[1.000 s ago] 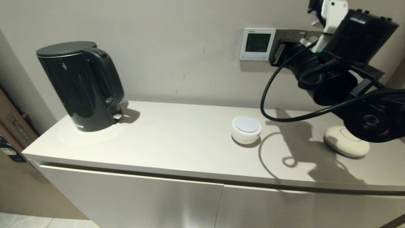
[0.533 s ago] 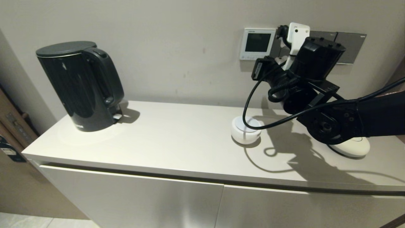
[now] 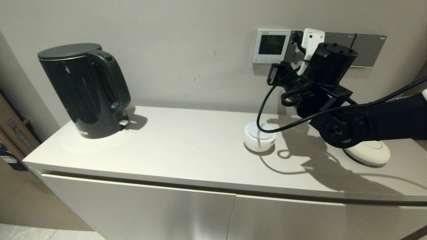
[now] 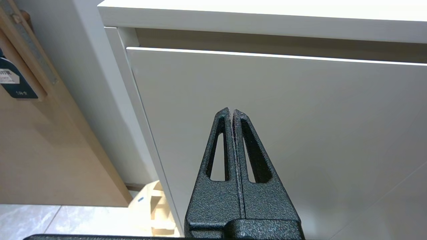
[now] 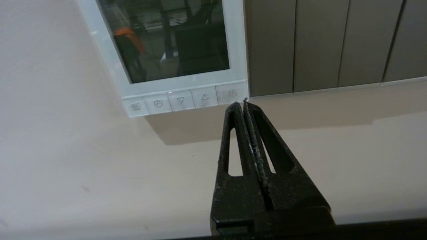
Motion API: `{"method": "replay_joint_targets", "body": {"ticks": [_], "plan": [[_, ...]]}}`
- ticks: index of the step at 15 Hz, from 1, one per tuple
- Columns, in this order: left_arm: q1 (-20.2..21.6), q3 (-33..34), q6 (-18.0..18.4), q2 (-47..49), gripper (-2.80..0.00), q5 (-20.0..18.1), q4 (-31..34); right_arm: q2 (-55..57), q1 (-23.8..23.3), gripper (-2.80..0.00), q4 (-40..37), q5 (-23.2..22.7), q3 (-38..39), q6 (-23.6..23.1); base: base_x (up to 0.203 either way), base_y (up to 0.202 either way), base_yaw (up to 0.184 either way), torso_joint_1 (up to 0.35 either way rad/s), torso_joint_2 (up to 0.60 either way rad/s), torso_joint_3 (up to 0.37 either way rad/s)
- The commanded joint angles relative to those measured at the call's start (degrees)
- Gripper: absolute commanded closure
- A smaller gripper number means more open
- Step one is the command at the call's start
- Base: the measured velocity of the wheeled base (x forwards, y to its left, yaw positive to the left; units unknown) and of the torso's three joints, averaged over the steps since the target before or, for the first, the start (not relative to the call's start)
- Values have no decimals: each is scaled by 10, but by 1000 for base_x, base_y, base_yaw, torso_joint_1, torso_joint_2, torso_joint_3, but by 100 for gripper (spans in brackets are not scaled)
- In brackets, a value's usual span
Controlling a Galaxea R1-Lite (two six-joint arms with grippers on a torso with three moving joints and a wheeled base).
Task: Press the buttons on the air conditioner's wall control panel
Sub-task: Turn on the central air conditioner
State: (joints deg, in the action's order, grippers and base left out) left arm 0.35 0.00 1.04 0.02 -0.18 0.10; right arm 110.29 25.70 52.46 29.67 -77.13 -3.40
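Only wrist view shows right claw (image 5: 241, 104) closed below buttons (image 5: 181, 100).

A black kettle (image 3: 85, 90) stands on the left end of the pale table (image 3: 186, 150). A small white round box (image 3: 259, 136) sits near the middle, and a flat cream disc (image 3: 370, 152) lies at the right end. The right arm (image 3: 337, 110) (black, with looping cables) reaches up to the wall, just beside the white control panel (image 3: 272, 46). Dark grey switch plates (image 3: 365, 50) sit to the panel's right.
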Motion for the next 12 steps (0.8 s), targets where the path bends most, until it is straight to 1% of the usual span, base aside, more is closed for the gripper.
{"method": "replay_joint_targets", "body": {"ticks": [1,4,12], "plan": [[0,0,0,0,0,0,0,4,-4,0,3,2,-6,0,0,0,0,0,0,0],[0,0,0,0,0,0,0,12,-13,0,3,1,-15,0,0,0,0,0,0,0],[0,0,0,0,0,0,0,43,-13,0,3,-2,-43,0,0,0,0,0,0,0]]}}
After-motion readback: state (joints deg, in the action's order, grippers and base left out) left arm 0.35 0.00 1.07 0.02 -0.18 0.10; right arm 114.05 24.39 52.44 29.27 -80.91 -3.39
